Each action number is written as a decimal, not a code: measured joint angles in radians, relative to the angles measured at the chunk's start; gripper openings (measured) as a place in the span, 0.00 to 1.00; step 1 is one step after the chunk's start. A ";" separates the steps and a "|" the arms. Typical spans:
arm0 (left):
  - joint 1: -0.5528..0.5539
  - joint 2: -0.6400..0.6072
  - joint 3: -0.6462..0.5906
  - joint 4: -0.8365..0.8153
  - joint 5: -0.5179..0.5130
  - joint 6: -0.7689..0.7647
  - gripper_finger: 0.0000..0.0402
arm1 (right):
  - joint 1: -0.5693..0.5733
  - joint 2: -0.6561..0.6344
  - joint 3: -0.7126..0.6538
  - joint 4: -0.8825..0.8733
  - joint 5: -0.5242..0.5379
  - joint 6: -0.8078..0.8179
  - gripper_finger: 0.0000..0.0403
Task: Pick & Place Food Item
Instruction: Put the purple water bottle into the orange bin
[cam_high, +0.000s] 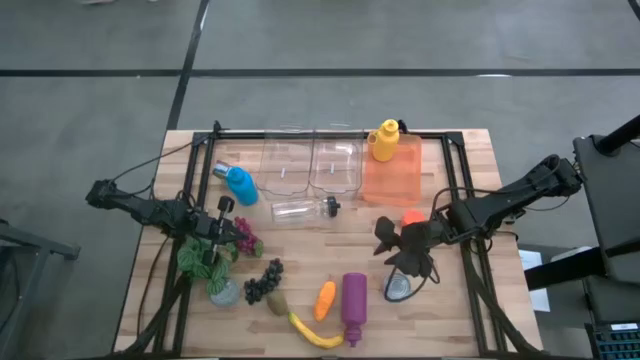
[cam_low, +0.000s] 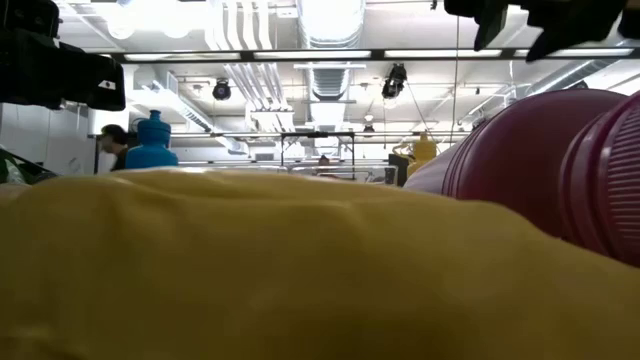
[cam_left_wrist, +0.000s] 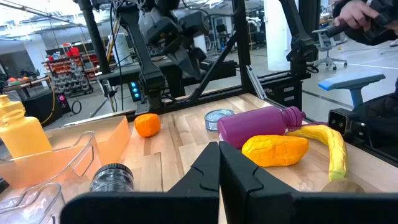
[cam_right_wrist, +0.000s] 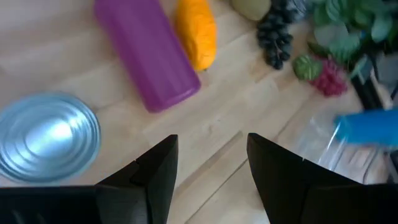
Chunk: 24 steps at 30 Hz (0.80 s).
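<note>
High view: right claw (cam_high: 398, 252), open and empty, hovers lower right above the tin can (cam_high: 397, 287); descending, it could knock the purple bottle (cam_high: 353, 305). Left claw (cam_high: 213, 238) closed.

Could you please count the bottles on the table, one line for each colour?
Blue plastic bottle: 1
Yellow plastic bottle: 1
Purple plastic bottle: 1
Clear plastic bottle: 1
Total: 4

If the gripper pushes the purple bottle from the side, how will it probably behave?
The purple bottle lies on its side and looks round, so it would probably roll. Its smooth plastic wall may slip between fingers. It looks stiff. The carrot lies close beside it and might be bumped.
</note>
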 joint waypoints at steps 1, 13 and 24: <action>0.000 0.000 0.000 0.000 0.000 0.000 0.00 | 0.001 0.000 -0.014 0.023 -0.006 -0.027 0.47; 0.000 0.000 0.000 0.000 0.000 0.000 0.00 | 0.000 0.008 -0.132 0.316 -0.265 -0.102 0.47; 0.000 0.002 0.000 0.000 0.000 0.000 0.00 | 0.010 0.152 -0.125 0.434 -0.262 -0.009 0.53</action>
